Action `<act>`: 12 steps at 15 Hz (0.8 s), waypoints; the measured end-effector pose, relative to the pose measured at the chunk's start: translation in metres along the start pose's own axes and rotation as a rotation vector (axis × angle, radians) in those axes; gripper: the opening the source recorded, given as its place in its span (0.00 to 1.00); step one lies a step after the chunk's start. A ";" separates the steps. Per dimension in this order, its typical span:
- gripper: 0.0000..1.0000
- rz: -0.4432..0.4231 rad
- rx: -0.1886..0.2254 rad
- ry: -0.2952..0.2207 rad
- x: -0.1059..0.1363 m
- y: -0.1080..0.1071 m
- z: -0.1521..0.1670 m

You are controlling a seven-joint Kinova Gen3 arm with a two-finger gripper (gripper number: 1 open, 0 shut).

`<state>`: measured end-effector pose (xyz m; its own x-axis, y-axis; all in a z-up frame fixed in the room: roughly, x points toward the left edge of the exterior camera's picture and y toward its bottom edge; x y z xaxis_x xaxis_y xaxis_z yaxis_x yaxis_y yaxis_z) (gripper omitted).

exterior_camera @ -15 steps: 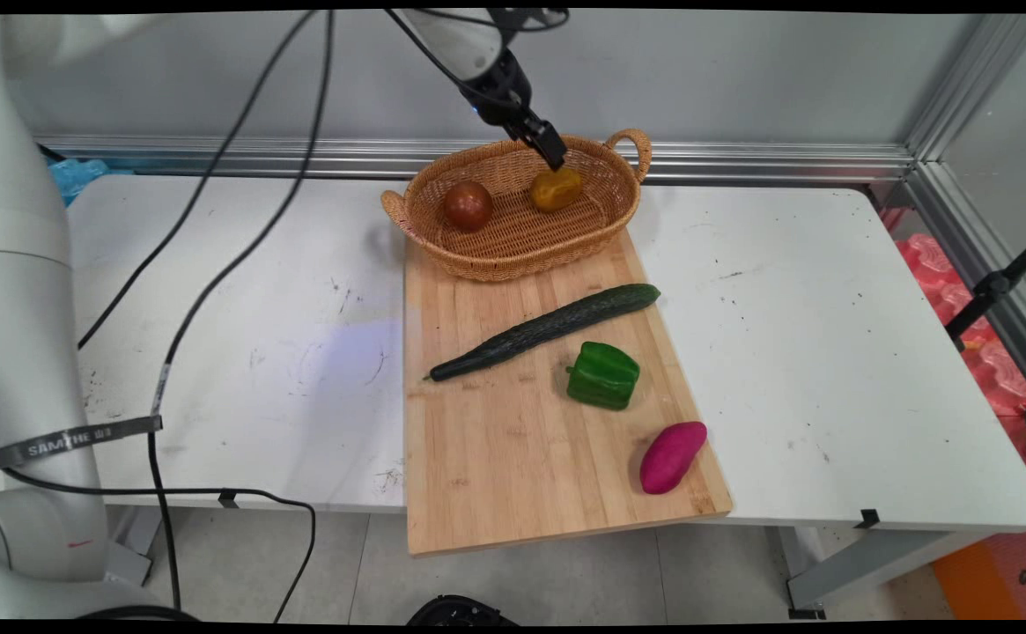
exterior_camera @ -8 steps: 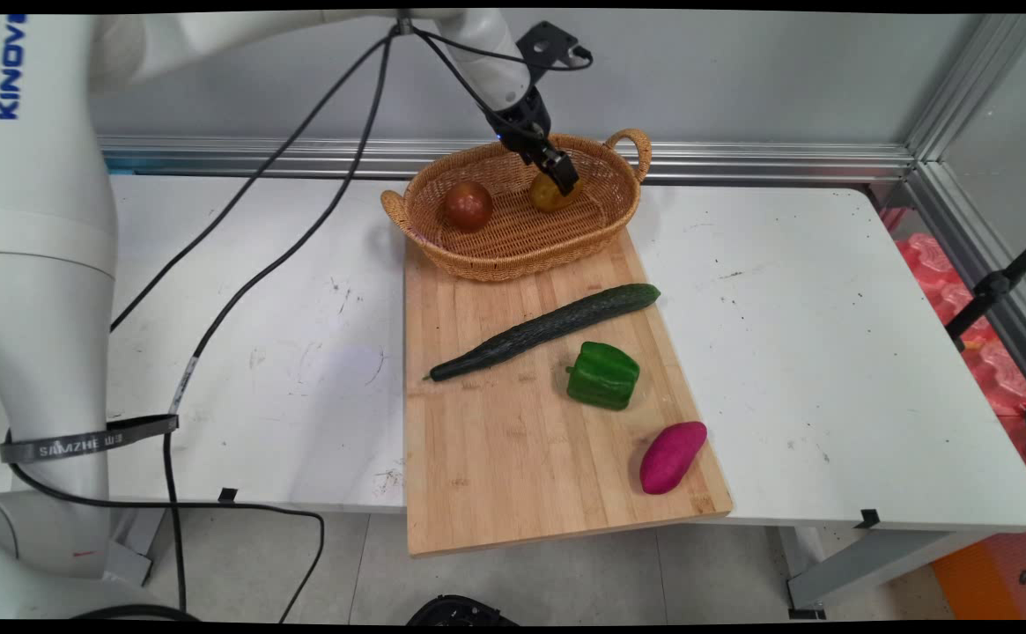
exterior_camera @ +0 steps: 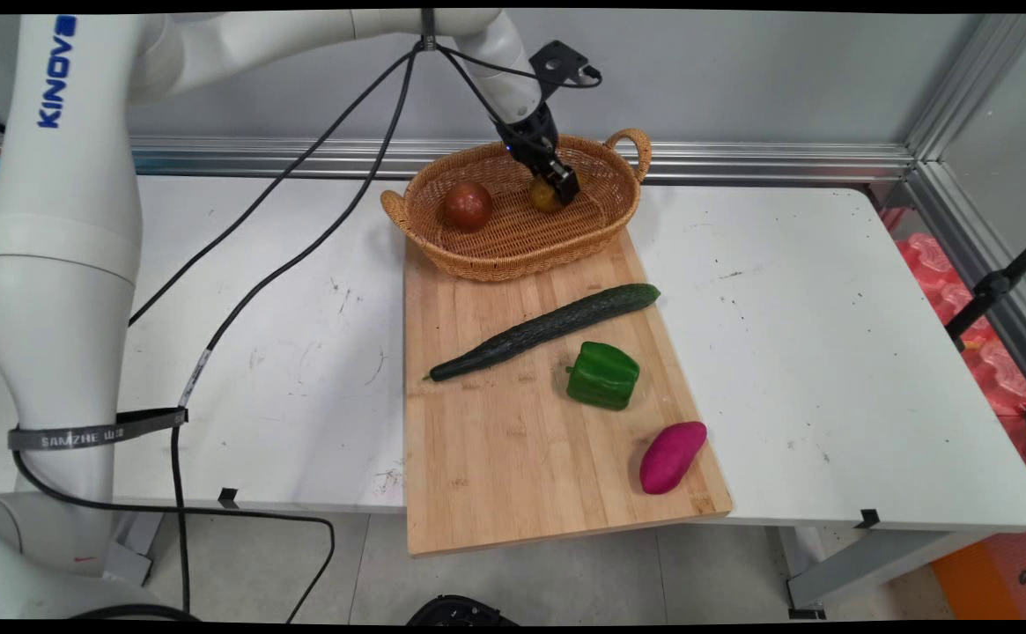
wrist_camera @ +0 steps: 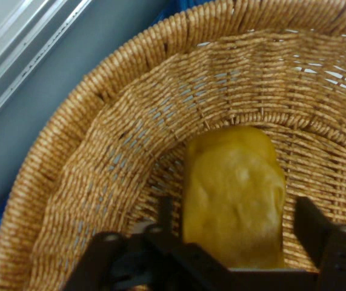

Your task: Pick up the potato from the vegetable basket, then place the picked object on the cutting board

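My gripper [exterior_camera: 563, 185] reaches down into the wicker basket [exterior_camera: 477, 262] at the back of the table. It is open, and its two fingers straddle a yellow bell pepper [exterior_camera: 543, 196] lying in the basket's right half. In the hand view the yellow pepper [wrist_camera: 233, 182] fills the gap of the gripper [wrist_camera: 236, 212]. The left finger [wrist_camera: 165, 209] and the right finger [wrist_camera: 309, 221] stand just off its sides. The basket's woven wall [wrist_camera: 100, 133] curves behind it. A dark red tomato [exterior_camera: 467, 205] lies in the basket's left half.
The basket stands on the far end of a wooden cutting board [exterior_camera: 513, 449]. On the board lie a long cucumber [exterior_camera: 548, 330], a green bell pepper [exterior_camera: 602, 376] and a purple sweet potato [exterior_camera: 672, 457]. Black cables hang from the arm over the table's left side.
The gripper has come down from above the basket's rim into the basket, ending with its fingers around the yellow pepper. The vegetables have not moved.
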<state>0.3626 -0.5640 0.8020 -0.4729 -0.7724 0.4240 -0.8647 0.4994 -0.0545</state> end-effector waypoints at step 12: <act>0.00 0.040 -0.001 0.083 0.002 -0.002 -0.062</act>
<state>0.3736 -0.5418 0.8593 -0.4911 -0.7171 0.4946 -0.8454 0.5292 -0.0722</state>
